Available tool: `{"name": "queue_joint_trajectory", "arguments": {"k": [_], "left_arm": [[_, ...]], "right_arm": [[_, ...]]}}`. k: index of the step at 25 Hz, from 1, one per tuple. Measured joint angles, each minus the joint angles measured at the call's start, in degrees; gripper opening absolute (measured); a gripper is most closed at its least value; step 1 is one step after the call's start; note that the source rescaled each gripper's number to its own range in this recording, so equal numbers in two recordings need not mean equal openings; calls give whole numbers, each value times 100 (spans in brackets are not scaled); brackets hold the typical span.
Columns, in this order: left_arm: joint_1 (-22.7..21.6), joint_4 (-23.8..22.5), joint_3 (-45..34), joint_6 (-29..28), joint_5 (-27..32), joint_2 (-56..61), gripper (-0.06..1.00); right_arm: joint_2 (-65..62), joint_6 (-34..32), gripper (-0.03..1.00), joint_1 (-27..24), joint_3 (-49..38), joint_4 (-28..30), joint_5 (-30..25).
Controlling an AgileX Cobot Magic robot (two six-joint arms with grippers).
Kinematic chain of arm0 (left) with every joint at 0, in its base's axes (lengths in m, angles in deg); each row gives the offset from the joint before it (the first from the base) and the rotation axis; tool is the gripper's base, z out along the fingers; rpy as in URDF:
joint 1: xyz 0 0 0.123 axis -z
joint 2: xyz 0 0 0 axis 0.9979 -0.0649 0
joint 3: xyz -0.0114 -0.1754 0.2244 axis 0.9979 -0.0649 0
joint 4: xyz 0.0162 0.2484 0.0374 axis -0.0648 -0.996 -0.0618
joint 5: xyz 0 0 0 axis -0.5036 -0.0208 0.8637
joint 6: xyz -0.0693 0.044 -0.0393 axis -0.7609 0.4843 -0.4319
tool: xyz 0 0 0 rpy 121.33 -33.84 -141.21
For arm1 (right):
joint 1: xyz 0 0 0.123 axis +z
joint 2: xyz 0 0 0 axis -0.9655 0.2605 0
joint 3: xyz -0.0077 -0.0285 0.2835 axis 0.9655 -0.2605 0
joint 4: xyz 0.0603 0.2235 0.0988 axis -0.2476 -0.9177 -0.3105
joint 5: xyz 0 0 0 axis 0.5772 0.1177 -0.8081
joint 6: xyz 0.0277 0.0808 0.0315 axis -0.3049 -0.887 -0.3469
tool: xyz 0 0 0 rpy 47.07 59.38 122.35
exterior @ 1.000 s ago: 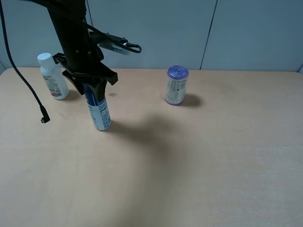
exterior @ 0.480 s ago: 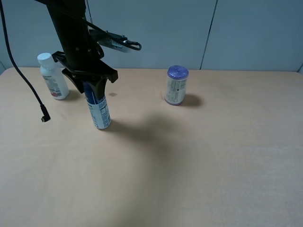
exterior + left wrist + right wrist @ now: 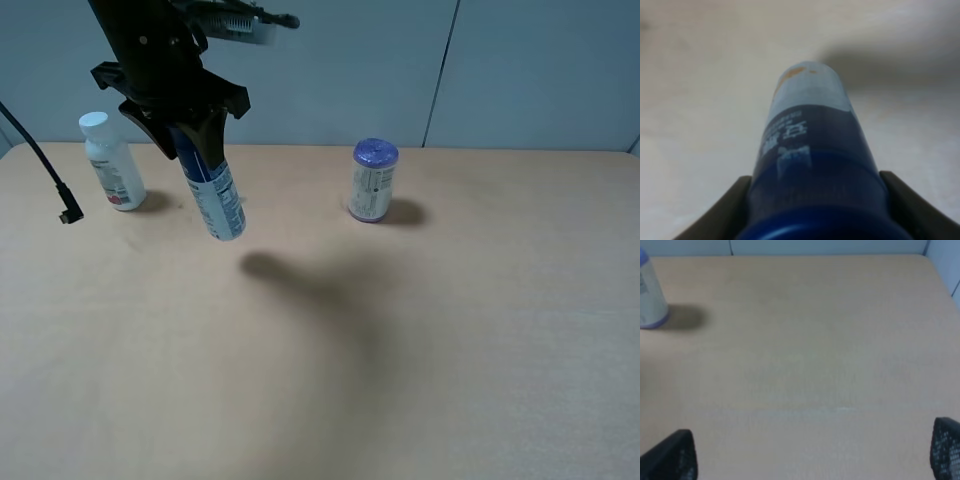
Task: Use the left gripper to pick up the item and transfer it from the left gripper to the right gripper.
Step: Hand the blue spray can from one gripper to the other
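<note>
Left claw [image 3: 193, 150]: clenched on bottle [image 3: 218, 200] cap, held clear above desk [image 3: 450, 340] for handover.
Right claw [image 3: 807, 455]: spread wide, empty, ready to receive.

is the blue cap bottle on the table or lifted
Lifted: the bottle hangs tilted from the left gripper, its shadow apart from it on the table.

Lab-like test bench, plain tan tabletop [image 3: 450, 350], grey-blue wall panels [image 3: 545, 70] behind (one vertical seam [image 3: 441, 75])
</note>
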Motion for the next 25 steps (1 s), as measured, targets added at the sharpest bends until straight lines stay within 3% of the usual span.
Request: {"name": "queue_joint_trajectory", "arguments": {"k": [13,25], "left_arm": [[0,2020,11,566,-275,150,1],[0,3282,-353,1262,-725,150,1]], "right_arm": [[0,0,100,0,0,0,0],[0,0,100,0,0,0,0]]}}
